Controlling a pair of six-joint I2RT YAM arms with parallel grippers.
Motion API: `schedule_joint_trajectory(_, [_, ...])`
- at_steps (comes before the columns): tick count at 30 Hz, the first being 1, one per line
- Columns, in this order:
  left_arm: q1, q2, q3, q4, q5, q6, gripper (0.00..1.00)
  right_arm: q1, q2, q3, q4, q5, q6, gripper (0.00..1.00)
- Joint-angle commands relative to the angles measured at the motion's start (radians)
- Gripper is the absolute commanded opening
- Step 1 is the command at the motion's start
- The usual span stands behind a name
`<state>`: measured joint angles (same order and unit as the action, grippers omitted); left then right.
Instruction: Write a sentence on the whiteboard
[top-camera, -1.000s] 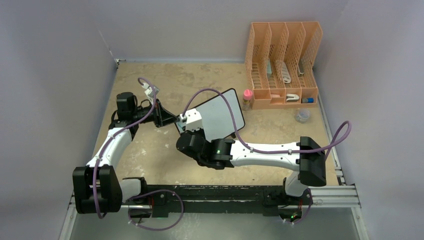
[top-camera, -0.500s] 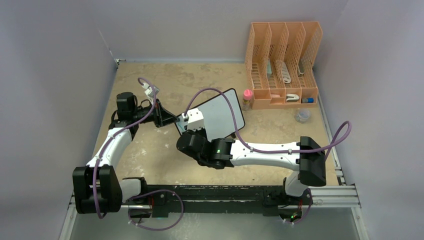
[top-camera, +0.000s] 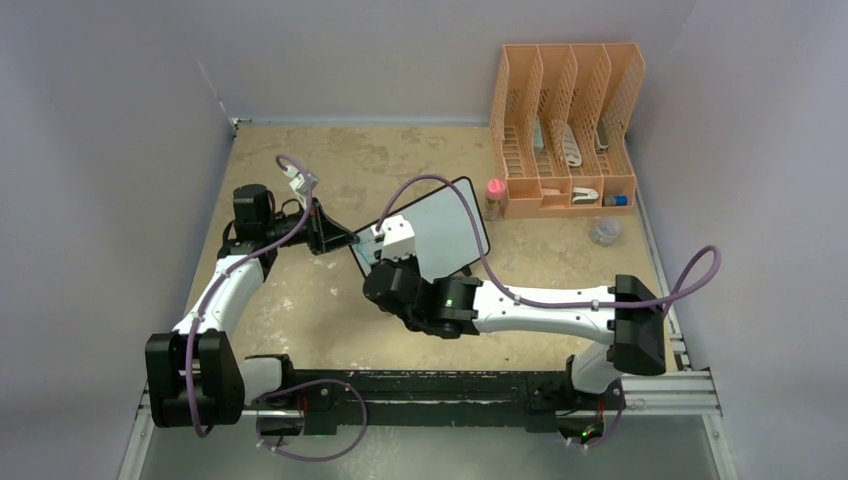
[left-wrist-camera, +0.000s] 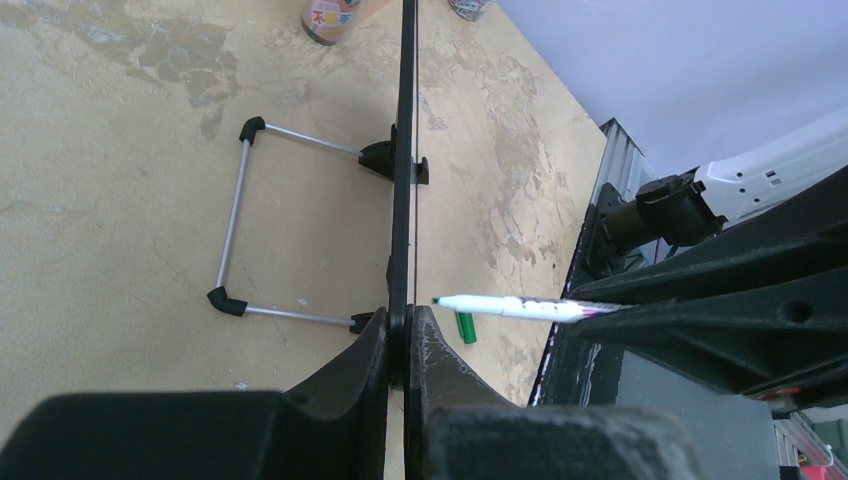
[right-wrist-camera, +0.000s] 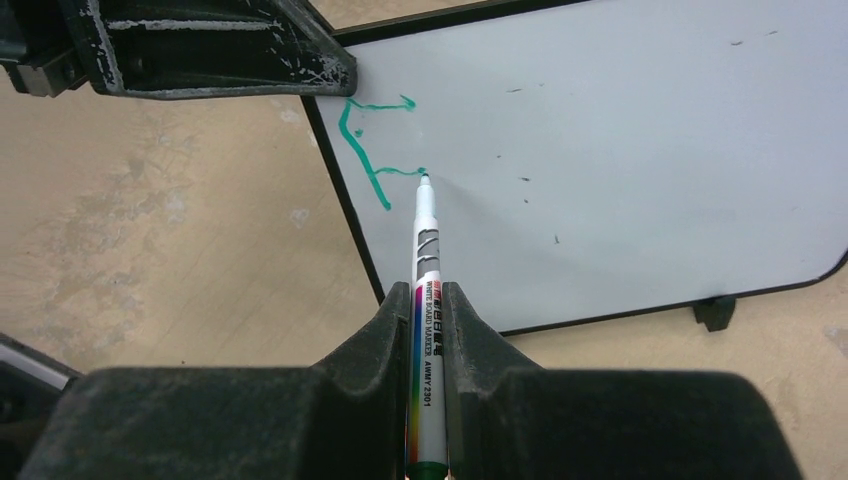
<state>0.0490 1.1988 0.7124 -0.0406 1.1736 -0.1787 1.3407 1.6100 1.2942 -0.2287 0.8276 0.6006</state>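
The whiteboard (top-camera: 440, 228) stands propped on the table, white with a thin black frame; it shows edge-on in the left wrist view (left-wrist-camera: 404, 150) and face-on in the right wrist view (right-wrist-camera: 620, 150). My left gripper (left-wrist-camera: 406, 318) is shut on its left edge (top-camera: 352, 241). My right gripper (right-wrist-camera: 428, 295) is shut on a white whiteboard marker (right-wrist-camera: 426, 270), whose tip is just off the board. Of the sentence, only a green letter "F" (right-wrist-camera: 370, 150) shows at the board's upper left. The marker also shows in the left wrist view (left-wrist-camera: 510, 305).
A green marker cap (left-wrist-camera: 466, 327) lies on the table in front of the board. The board's wire stand (left-wrist-camera: 235, 225) rests behind it. A pink-capped bottle (top-camera: 493, 198), an orange file rack (top-camera: 565, 125) and a small round container (top-camera: 603, 231) stand at the back right.
My right arm has shifted slightly right, moving the marker along the board. The left arm and the board have not moved.
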Motion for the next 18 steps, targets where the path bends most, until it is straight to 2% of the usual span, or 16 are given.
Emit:
schedule_joint_trajectory(1, [-0.019,0.007,0.028,-0.017,0.009,0.027,0.0,-0.006,-0.093,-0.032,0.047,0.021,-0.04,0.0])
schedule_joint_trajectory(18, [-0.02,0.01,0.031,-0.022,0.004,0.031,0.0,-0.04,-0.113,-0.089,0.098,-0.016,-0.04,0.0])
